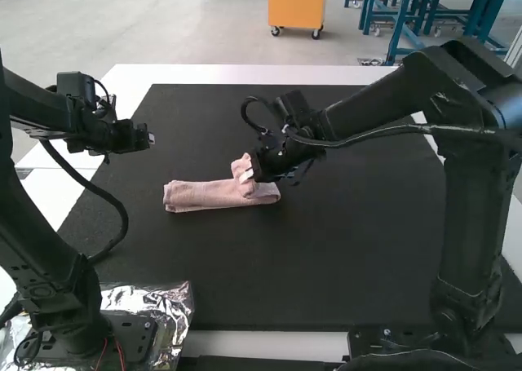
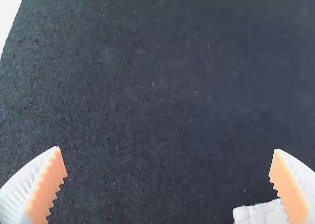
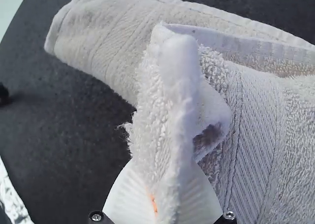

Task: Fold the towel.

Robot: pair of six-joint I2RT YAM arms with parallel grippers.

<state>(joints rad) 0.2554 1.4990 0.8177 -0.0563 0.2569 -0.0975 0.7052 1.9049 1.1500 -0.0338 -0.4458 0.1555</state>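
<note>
- Right gripper [image 1: 249,174], in high view, pinches a raised part of the rolled-looking towel [image 1: 194,197], between middle and left edge of worktop [image 1: 326,265].
- Left wrist view: left gripper [image 2: 168,184] is wide open.
- Right wrist view: towel stands bunched between the fingers.

My right gripper's [image 1: 251,174] pads [image 3: 154,203], mostly covered by the towel [image 1: 196,196]
The towel's raised fold hides my fingertips there; its underlying layers I can't count. Past my left gripper's [image 1: 149,139] finger [image 2: 295,184], the towel's pale edge is cut off. Well apart from the towel, a cut-off dark thing [image 3: 3,94] is too partial to name.
</note>
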